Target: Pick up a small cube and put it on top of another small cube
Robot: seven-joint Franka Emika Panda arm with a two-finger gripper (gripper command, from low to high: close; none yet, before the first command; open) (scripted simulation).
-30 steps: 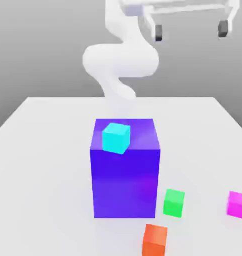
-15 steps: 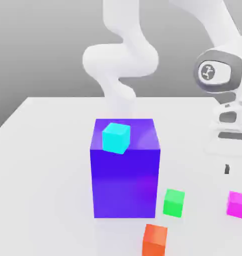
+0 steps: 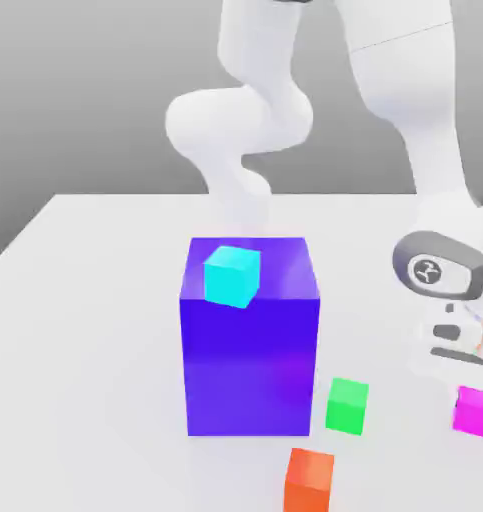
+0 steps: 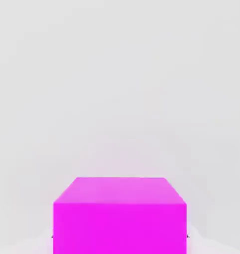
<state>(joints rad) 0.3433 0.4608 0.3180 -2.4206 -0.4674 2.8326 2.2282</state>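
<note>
The arm has brought its hand down right over the magenta cube [image 3: 475, 411], which sits on the white table [image 3: 85, 330] at the exterior view's right edge, still resting on the surface rather than lifted. The gripper [image 3: 472, 385] hangs directly above it, and the hand view looks down onto the magenta cube [image 4: 119, 216] large and close. The fingers themselves are hidden, but they appear to be open, and I judge they are not yet pinching this cube, as no contact is plainly visible. So the reach looks finished but the grasp isn't made yet; lifting, carrying and stacking are all left. The green cube [image 3: 347, 405] waits with nothing on top, near the front corner of the big blue-purple block [image 3: 250, 350], apart from the magenta one. Counting: one magenta cube, one green cube, one orange cube [image 3: 310, 480] at the front, one cyan cube [image 3: 232, 276] sitting on top of the single big block.
</note>
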